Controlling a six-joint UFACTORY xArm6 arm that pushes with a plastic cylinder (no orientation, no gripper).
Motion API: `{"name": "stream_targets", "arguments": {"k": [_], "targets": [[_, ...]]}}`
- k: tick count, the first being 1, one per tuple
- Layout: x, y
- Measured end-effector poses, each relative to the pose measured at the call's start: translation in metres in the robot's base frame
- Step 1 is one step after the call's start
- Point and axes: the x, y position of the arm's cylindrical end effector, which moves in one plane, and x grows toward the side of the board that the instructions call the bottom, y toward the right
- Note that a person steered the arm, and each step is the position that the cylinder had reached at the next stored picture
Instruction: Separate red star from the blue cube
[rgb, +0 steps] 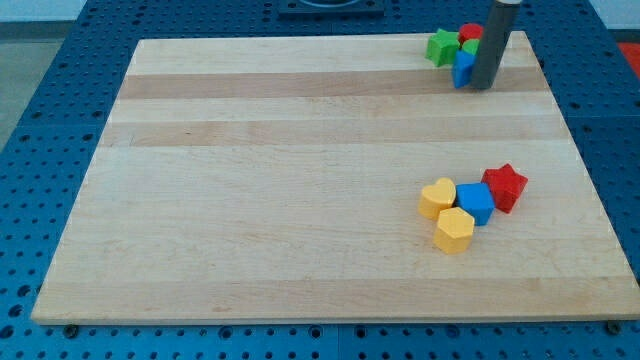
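**Red star and blue cube touching, my tip far off at the top right**

The red star (505, 187) sits at the bench's lower right, pressed against the blue cube (476, 203) on its left. A yellow heart (437, 198) touches the cube's left side, and a yellow hexagon block (454, 230) nestles just below. I carry no claw, only a rod. My tip (482, 86) stands well apart, up at the bench (300, 180) top right, beside a cluster: green star (441, 46), a red block (470, 33), a blue block (462, 68).

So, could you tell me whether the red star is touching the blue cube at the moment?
Touching. The camera view shows the red star pressed against the blue cube on its upper right side, with no board visible between them.
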Motion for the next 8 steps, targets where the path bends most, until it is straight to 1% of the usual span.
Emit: {"name": "stream_targets", "arguments": {"k": [1, 2, 5, 7, 8], "targets": [[-0.003, -0.002], [0.009, -0.002], [0.107, 0.038], [0.161, 0.073], [0.191, 0.071]]}}
